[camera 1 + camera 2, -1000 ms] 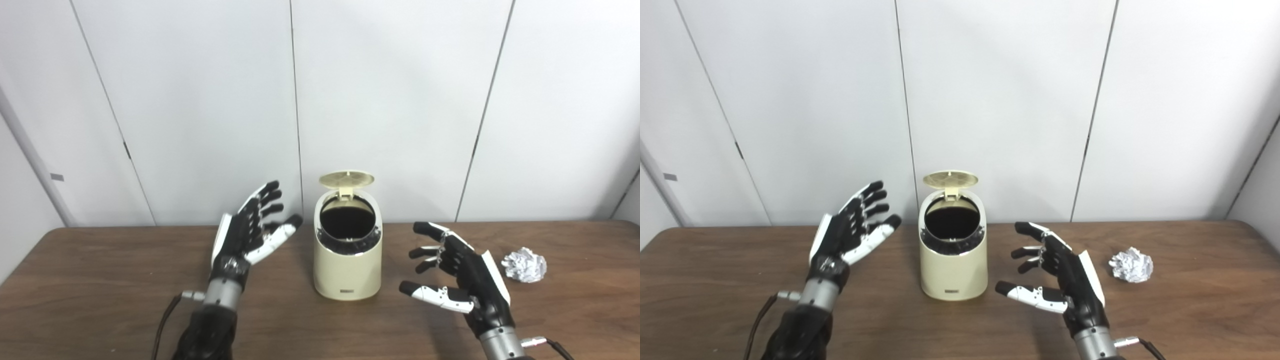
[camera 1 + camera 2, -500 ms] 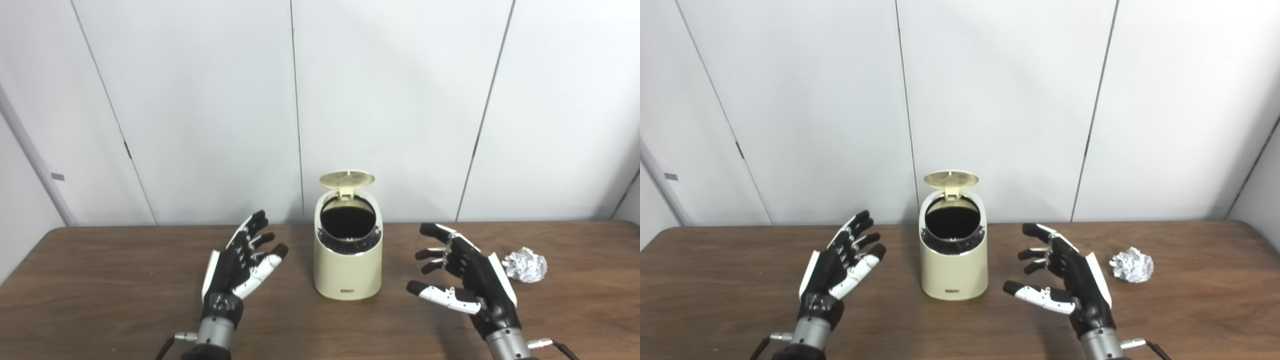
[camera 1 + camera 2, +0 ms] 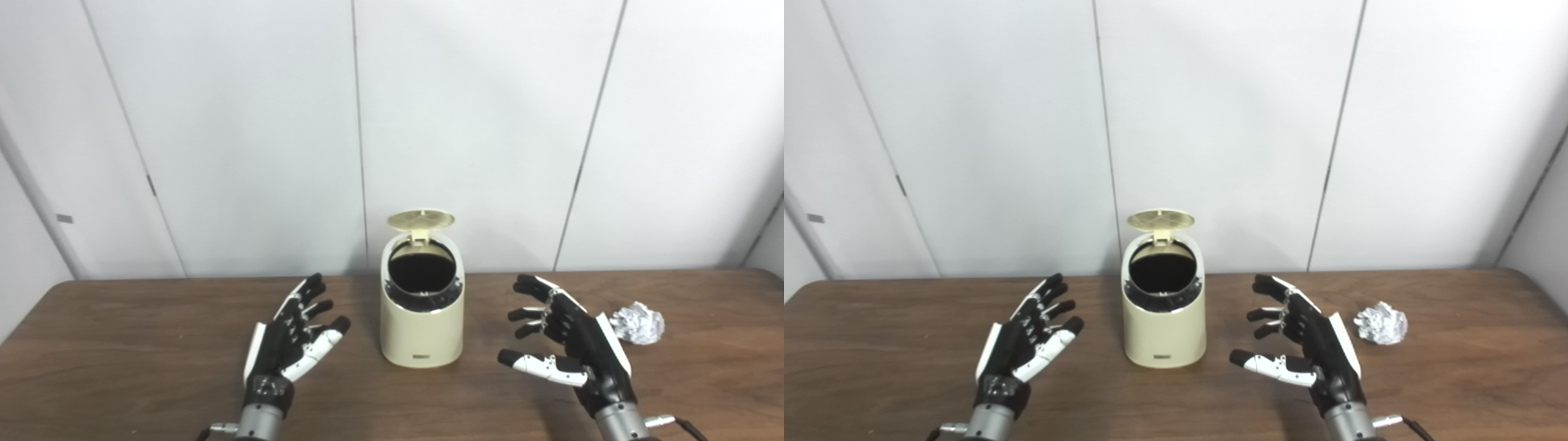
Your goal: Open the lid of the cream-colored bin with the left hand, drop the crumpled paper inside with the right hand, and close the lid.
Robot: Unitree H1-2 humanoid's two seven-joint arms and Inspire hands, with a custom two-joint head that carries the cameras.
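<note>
Both hands empty, fingers spread: left hand, right hand. Bin between, lid up. Paper beside right hand, on table.

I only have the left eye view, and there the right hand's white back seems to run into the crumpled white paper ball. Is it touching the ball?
Observer: No. In the right eye view a narrow strip of the brown wooden table shows between the right hand and the crumpled white paper ball, so they are apart.
Operator: Is the ball close to the table's right end? My picture cuts off there.
Observer: The right eye view shows the table's right edge. The ball lies well in from it, with bare wood on its far side.
</note>
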